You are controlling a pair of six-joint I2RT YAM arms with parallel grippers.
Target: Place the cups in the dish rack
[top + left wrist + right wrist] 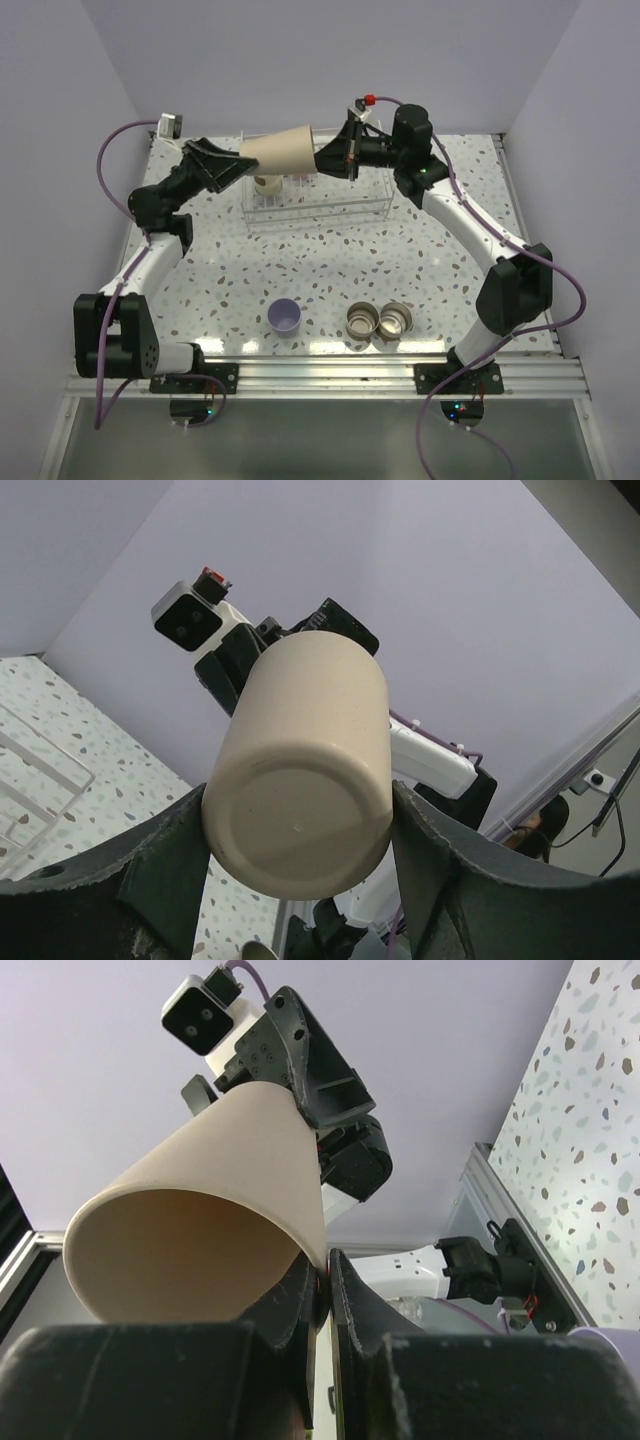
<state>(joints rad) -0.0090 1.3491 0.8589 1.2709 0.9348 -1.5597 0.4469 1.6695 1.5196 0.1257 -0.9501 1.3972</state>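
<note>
The larger beige cup (280, 150) lies on its side in the air above the clear wire dish rack (330, 208), held between both grippers. My left gripper (232, 165) is shut on its base end (300, 780), a finger (170, 860) against each side. My right gripper (325, 157) pinches the rim of its open end (200, 1220), one finger inside and one outside (323, 1270). A pale cup (266, 183) stands in the rack's left end. A lavender cup (285, 316) and two steel cups (363, 322) (396, 320) stand near the front edge. The coral-red cup is not in view.
The rack stands at the back of the speckled table (450, 260), under the two grippers. A corner of its wire shows in the left wrist view (40, 770). Purple walls close in the back and both sides. The arms' bases sit on the metal rail (330, 375) in front.
</note>
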